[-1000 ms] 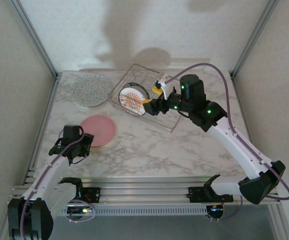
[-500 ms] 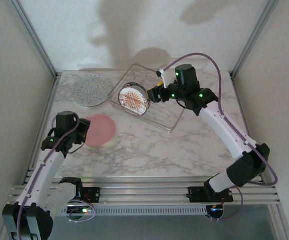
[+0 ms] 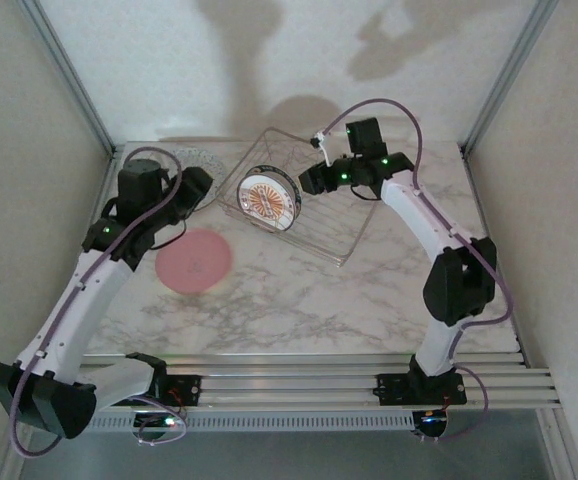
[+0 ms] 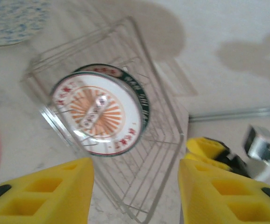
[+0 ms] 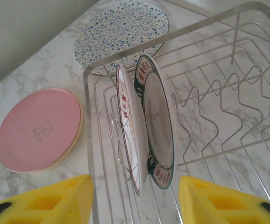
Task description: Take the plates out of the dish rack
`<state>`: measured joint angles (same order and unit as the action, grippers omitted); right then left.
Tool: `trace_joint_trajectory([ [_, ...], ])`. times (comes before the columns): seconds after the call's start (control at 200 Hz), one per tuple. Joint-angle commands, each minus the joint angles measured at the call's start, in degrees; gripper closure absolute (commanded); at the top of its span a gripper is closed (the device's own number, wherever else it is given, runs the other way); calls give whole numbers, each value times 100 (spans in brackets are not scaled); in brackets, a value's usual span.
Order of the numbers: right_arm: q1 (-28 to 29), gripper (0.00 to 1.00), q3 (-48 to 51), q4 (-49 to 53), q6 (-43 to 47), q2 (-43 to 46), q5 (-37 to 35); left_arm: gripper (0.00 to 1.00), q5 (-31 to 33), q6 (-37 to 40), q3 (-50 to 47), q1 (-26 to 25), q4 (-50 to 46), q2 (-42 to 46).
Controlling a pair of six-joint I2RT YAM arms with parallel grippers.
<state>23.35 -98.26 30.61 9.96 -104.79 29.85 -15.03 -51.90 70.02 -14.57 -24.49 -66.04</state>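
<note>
- Our right gripper (image 5: 134,198) hangs wide and empty over the dish rack (image 5: 90,154).
- The sunburst plate (image 5: 129,135) stands on edge just ahead, its rim in line with the gap between the fingers.
- Our left gripper (image 4: 135,186), also parted and empty, is farther off.

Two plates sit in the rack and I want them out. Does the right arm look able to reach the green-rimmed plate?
Probably yes: the right gripper hangs open facing the green-rimmed plate, nothing between. The white plate stands close beside it, so gripping may be tight.
</note>
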Motion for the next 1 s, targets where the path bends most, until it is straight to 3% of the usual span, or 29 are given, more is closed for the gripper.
trace_joint_trajectory([
  [0.0, -91, 53, -500, 277, 580, -405, 565, 49, -69, 576, 429, -220, 125, -130],
  [0.225, -103, 55, -1126, 683, 1095, -1139, 623, 49, -154, 636, 525, -322, 162, -202],
  [0.44, -97, 62, -1462, 614, 968, -1590, 574, 48, -137, 683, 584, -424, 395, -24],
  [0.996, 69, 68, -2101, 569, 711, -2347, 598, 48, 53, 789, 1029, -555, 225, 23],
])
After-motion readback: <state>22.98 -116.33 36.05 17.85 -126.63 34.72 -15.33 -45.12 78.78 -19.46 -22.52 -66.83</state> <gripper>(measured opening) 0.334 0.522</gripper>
